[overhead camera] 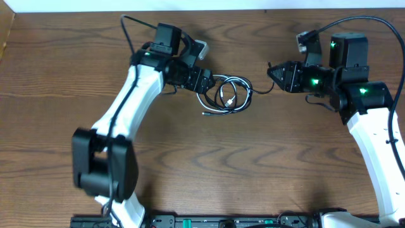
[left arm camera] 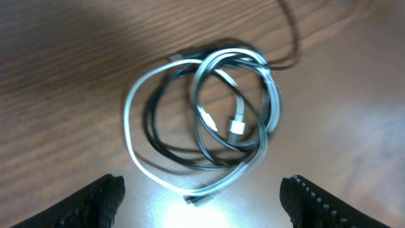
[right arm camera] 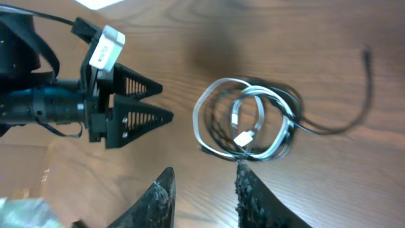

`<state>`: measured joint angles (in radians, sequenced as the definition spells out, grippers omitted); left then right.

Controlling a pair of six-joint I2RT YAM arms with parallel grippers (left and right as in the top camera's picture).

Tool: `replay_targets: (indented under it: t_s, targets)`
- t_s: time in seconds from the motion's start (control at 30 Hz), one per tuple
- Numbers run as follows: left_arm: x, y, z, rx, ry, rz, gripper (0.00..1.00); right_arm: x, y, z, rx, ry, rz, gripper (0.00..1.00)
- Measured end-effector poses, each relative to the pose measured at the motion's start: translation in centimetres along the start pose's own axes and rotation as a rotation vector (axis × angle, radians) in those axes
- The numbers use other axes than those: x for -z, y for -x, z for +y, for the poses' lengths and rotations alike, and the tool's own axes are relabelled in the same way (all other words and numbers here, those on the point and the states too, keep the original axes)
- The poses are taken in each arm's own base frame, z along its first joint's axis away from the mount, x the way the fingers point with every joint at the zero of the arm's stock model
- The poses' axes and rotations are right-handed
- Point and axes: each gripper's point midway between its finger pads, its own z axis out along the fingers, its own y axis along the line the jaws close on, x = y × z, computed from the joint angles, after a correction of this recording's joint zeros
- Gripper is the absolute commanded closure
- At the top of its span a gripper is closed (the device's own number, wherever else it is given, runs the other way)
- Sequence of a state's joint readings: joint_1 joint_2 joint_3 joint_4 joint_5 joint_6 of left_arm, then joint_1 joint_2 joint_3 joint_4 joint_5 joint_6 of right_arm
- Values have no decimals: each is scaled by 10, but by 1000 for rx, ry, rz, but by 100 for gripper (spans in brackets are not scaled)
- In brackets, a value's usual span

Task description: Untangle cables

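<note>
Coiled black and white cables (overhead camera: pixel 226 94) lie on the bench (overhead camera: pixel 190 171). Left jaws are spread wide, right jaws slightly parted, both empty. One loose plug end is probably best gripped alone.

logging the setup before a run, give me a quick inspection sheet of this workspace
surface: wooden table, brown grain
job's things: white cable and black cable wound together between the grippers; black tail trails toward the right gripper
clutter: nothing seen
grippers: left gripper jaws open, beside the cables; right gripper jaws slightly open, empty
cables: thick black arm wires on both arms
surroundings: pale strip beyond table's far edge
</note>
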<state>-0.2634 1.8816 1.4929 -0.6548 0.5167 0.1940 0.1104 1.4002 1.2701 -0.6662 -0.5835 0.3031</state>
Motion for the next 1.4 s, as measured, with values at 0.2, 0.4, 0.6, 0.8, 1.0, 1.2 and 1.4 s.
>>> replay_targets:
  t_s: [0.2, 0.4, 0.6, 0.8, 1.0, 1.2, 1.4]
  targets:
    - [-52, -18, 24, -28, -9, 71, 18, 1, -5, -18, -21, -101, 9, 66]
    - [-74, -17, 24, -84, -17, 64, 23, 2, -6, -27, -21, -150, 8, 64]
    - [-88, -9, 14, -133, -26, 38, 30, 2, -6, -30, -19, -165, 7, 64]
    - [-118, -22, 6, -154, -48, 79, 36, 3, -8, -31, -14, -173, 14, 63]
    - [-122, -21, 6, -149, -36, 76, 62, 3, -8, -35, -12, -194, 15, 60]
    - [-127, -21, 6, -144, -30, 76, 87, 4, -7, -38, -11, -215, 9, 59]
    - [-130, -17, 12, -137, 52, 85, 93, 4, -7, -40, -11, -223, 7, 59]
